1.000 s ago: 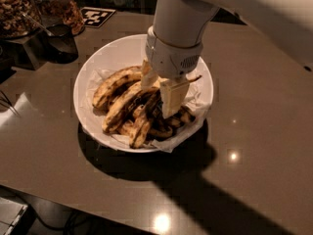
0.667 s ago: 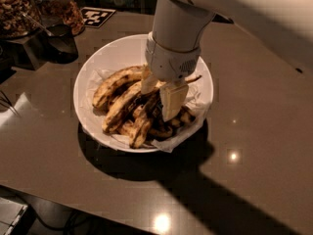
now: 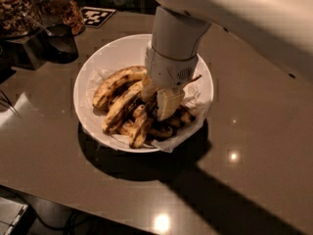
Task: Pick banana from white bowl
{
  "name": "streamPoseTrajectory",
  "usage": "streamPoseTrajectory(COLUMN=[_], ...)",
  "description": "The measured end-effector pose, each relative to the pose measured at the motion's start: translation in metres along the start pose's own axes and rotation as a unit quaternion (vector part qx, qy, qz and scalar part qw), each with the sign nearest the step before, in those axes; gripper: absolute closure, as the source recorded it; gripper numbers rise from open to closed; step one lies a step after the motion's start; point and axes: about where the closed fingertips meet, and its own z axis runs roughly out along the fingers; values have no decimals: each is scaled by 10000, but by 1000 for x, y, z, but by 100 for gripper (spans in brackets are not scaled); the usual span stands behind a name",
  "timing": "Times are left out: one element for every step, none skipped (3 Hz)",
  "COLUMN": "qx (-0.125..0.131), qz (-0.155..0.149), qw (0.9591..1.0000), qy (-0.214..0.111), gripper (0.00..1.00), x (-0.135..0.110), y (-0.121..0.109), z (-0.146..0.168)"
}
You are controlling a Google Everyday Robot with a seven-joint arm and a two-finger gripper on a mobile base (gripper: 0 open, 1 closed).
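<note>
The white bowl (image 3: 117,50) stands mid-table, lined with crumpled white paper and holding several overripe bananas. My gripper (image 3: 157,101) reaches straight down into the right half of the bowl, among the dark-streaked bananas. The banana (image 3: 195,79) lies mostly hidden under the gripper. Only its thin dark stem, sticking out to the right of the wrist, and its lower end, at the front left of the gripper, show, and no blue sticker is visible. Two shorter, plumper spotted bananas (image 3: 115,84) lie to the left of the gripper. The white arm comes in from the upper right.
Dark glass jars of nuts (image 3: 14,9) and another dark jar (image 3: 61,16) stand at the back left. A black-and-white marker tag (image 3: 95,16) lies behind the bowl. The brown tabletop (image 3: 254,146) stretches to the right and front; its front edge runs along the bottom left.
The gripper has stayed over the same spot in the bowl, sinking slightly among the bananas. The bananas have not visibly shifted.
</note>
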Motion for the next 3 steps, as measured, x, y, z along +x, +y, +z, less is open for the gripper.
streamPoseTrajectory(qx=[0,0,272], qz=[0,0,169], qw=[10000,10000,9994], qy=[0,0,-106], gripper=[84,100,100], x=[0,0,0], y=[0,0,8], z=[0,0,-23])
